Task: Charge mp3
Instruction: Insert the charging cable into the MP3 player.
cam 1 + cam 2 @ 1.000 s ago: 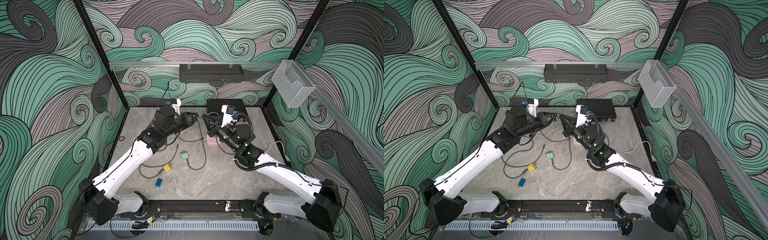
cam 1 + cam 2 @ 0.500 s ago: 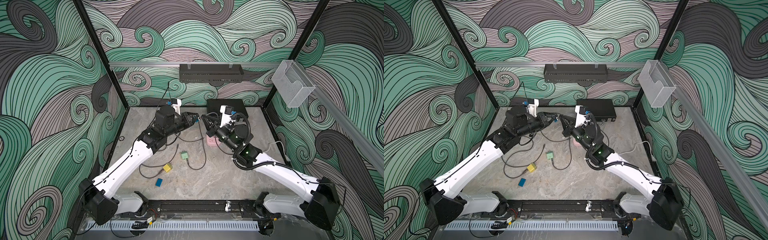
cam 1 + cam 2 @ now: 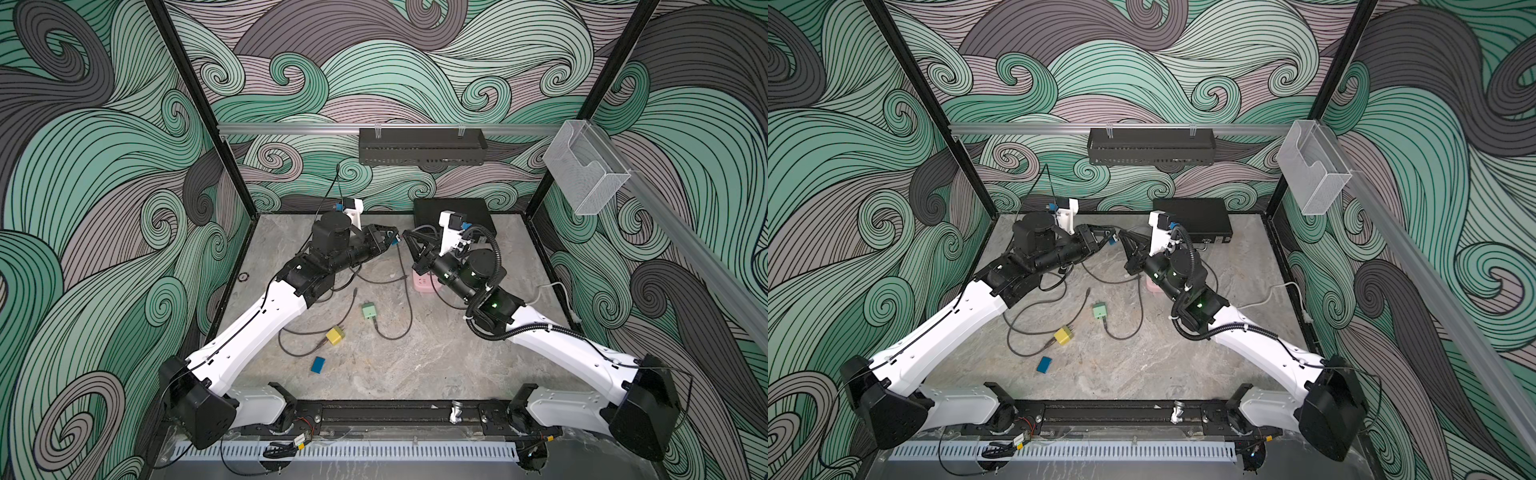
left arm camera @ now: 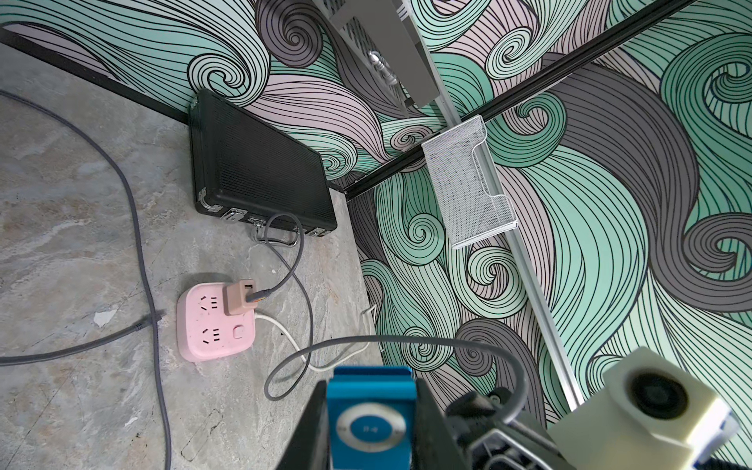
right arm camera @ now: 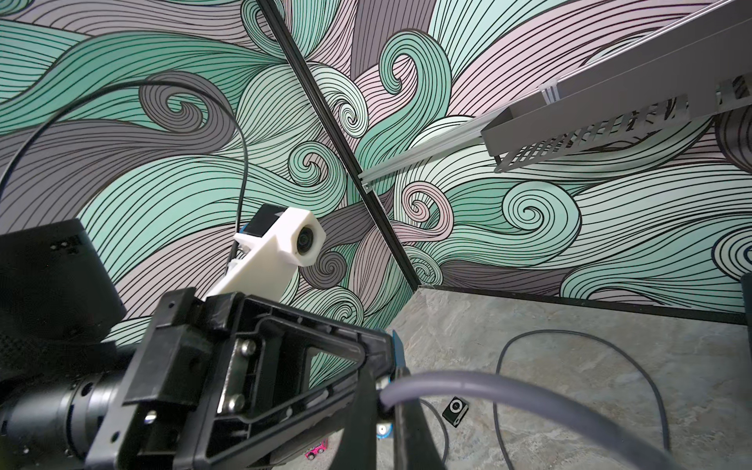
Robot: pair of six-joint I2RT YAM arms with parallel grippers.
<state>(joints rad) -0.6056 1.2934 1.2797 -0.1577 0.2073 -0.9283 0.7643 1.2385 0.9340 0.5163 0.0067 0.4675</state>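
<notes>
While the black case (image 4: 260, 162) lies shut, left pincer (image 3: 391, 238) holds the mp3 (image 4: 371, 427).

Top views overhead, sharing table (image 3: 415, 365), wrist views close, sharing blue mp3 (image 4: 372, 423)

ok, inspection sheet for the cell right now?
Surface: grey marbled tabletop.
Job's things: blue clip mp3 player; pink power strip carrying a tan USB adapter.
Clutter: green adapter, yellow adapter, small blue block, black hard case.
Grippers: left tool shut on the player; right tool shut on the grey charging cable.
Cables: grey one runs from the tan adapter; white strip lead.
Surroundings: swirl-print walls, black perforated shelf, white mesh holder.
</notes>
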